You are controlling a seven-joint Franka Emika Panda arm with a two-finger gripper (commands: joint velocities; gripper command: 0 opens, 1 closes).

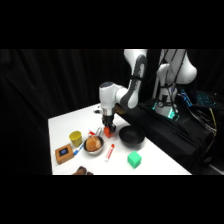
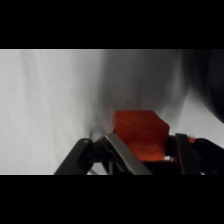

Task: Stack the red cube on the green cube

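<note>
red cube (image 2: 141, 136) sits between the hand's (image 1: 108, 129) fingers, apparently clamped, low on the counter (image 1: 65, 122). next: lift, carry to green cube (image 1: 133, 159), well apart.

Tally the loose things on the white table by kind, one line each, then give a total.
Small plain blocks: 2, the red-orange cube at the gripper and the bright green cube
Bowls: 2, the black bowl and the silver bowl
Cups: 1, the yellow-green cup
Thin tubes: 2, the red-and-white tube and the blue one by the brown box
Brown box: 1
Other things: 3, the bun in the silver bowl, the brown object at the front edge and the small red item behind the silver bowl
Total: 11
</note>
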